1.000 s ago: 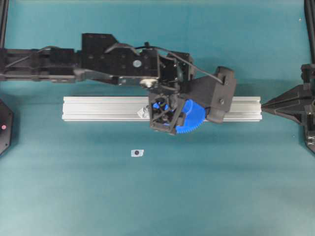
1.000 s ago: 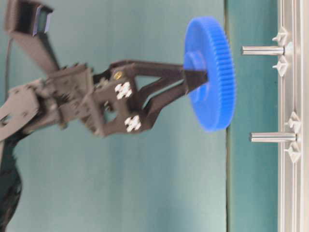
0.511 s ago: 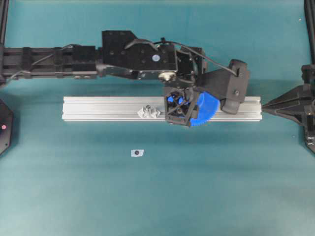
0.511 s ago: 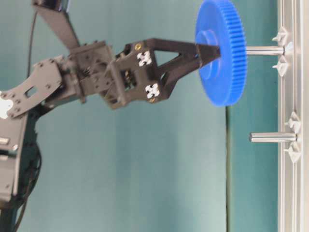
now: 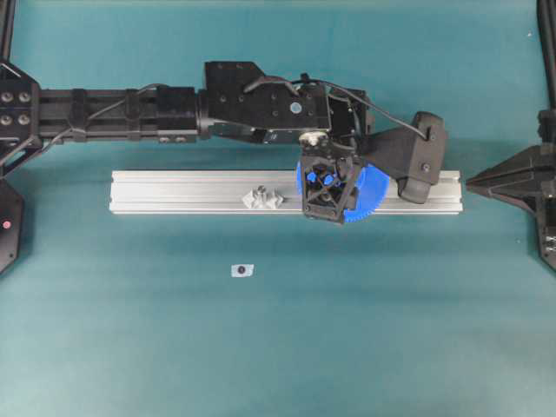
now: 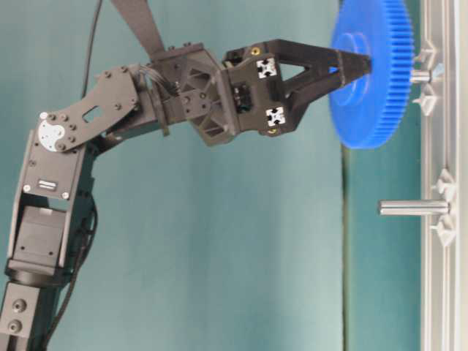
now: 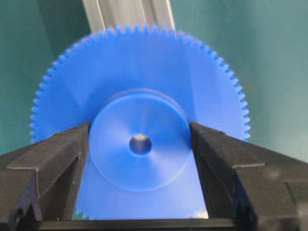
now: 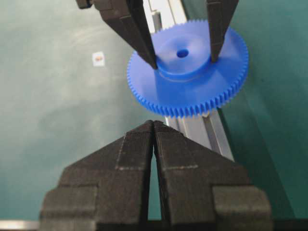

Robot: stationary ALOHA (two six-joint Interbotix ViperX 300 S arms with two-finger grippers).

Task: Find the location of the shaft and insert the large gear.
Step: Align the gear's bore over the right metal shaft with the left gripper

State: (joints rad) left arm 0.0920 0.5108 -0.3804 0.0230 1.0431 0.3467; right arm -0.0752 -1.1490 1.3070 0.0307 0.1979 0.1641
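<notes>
- The big blue gear hangs over the silver rail, flat face toward it, its teeth just beside the rail's edge in the table-level view.
- The left claw grasps the gear by its raised hub, one black finger pressed on each side of the hub, the small centre hole showing between them.
- The shaft stands up from the rail right behind the gear. Only a short silvery bit near its foot shows past the gear's far face; whether it has entered the hole I cannot tell.
- A second pin stands farther along the same rail, well apart from the gear and in full view.
- From overhead, clear faceted blocks sit on the rail just left of the claw.
- A small pale tab with a dark dot lies on the teal table, well apart from the rail.
- The right claw is clenched, its two ridged fingers pressed together with nothing between them, back from the gear at the right end of the rail.
</notes>
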